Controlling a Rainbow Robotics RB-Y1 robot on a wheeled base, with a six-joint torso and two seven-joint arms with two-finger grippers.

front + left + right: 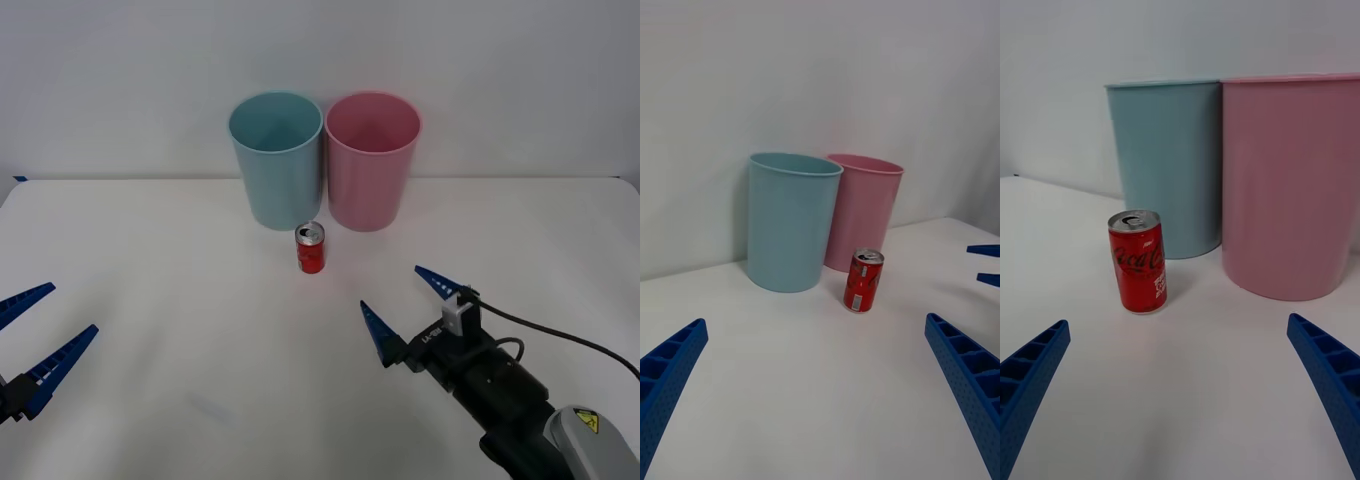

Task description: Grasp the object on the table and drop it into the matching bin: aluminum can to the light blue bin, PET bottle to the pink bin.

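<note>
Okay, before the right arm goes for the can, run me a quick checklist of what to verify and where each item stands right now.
1. Can upright and free: the aluminum can stands upright on the table, apart from both bins. Ok.
2. Right gripper ready: jaws wide open, empty, short of the can. Ok.
3. Approach line: in the right wrist view the can sits off to one side between the fingers, not centred. Not ok, likely needs realigning.
4. Target bin: the light blue bin stands upright, mouth open. Ok.
5. Wrong bin close by: the pink bin stands right beside it. Take care on release.
6. Left gripper: open, far from the can. Ok.
</note>
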